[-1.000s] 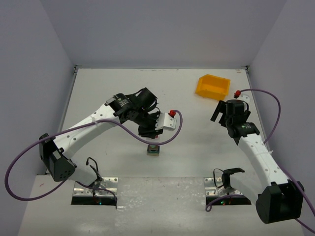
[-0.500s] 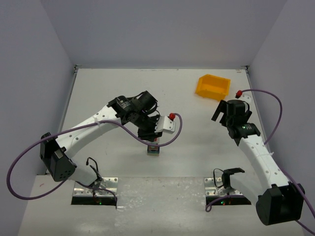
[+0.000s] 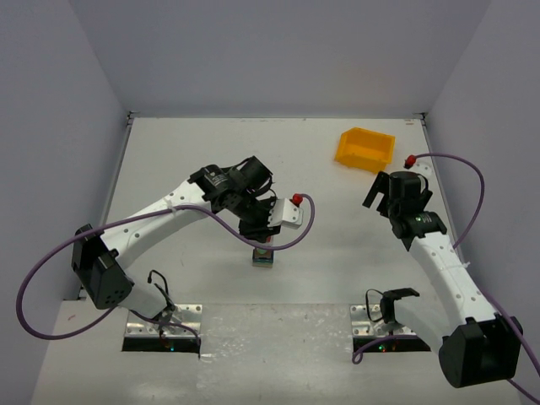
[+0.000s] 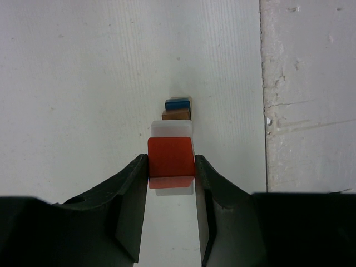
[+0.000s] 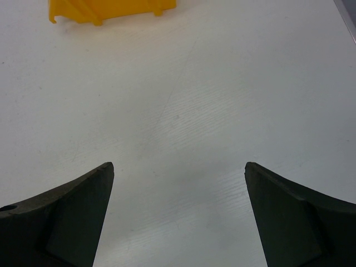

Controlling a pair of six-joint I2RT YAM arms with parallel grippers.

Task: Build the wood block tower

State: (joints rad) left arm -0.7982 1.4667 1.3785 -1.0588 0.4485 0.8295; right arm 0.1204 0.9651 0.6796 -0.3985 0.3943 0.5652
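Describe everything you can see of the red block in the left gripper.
The small red wooden block shows one smooth, square, painted face with slightly rounded corners. The left gripper is shut on it, a black finger pressing each side. It sits directly over a pale whitish piece, with a brown piece and a blue piece beyond; whether it rests on them or hangs just above cannot be told. From the top camera the gripper hides most of it.
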